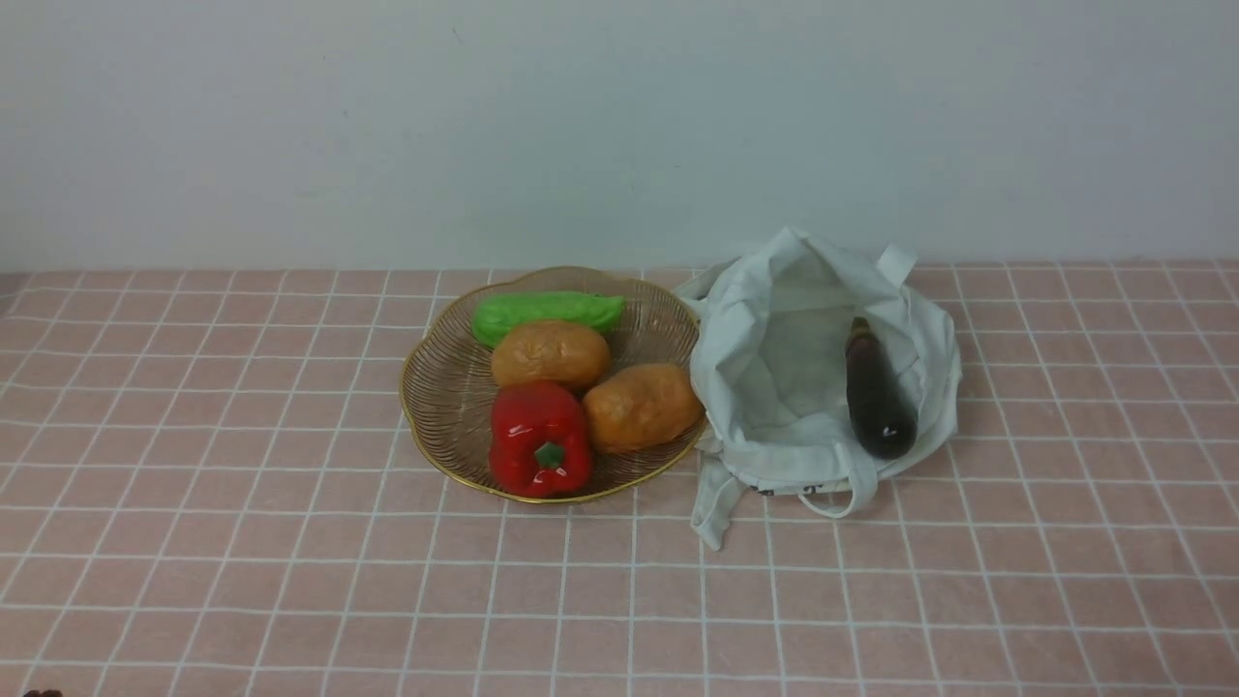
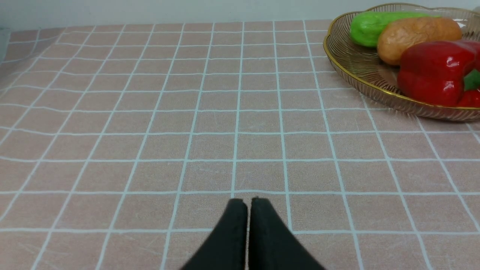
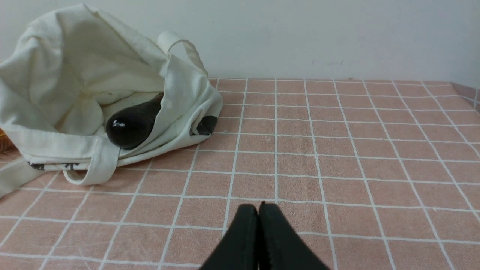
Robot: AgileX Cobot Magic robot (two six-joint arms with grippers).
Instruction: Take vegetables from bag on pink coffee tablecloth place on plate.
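Tablecloth (image 1: 242, 542): dusty pink, gridded with thin white lines into squares. Plate (image 1: 440, 387): fine ribbed brownish lines, thin gold rim. On it, far side, a bright green gourd (image 1: 547, 312); two golden-brown potatoes, one at centre (image 1: 550, 354), one to the right (image 1: 642, 407); near side, a glossy red bell pepper (image 1: 539, 440) with green stem. Bag (image 1: 774, 378): pale off-white cloth, dark print along its near edge. Eggplant (image 1: 876, 397): glossy purple-black. Both grippers, left (image 2: 247, 202) and right (image 3: 258, 208), were black.

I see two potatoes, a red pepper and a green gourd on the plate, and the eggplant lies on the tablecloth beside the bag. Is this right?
Not quite. The eggplant lies inside the open bag, not beside it on the tablecloth; the front view and the right wrist view both show this. The rest is right: two potatoes, the red pepper and the green gourd are on the plate.
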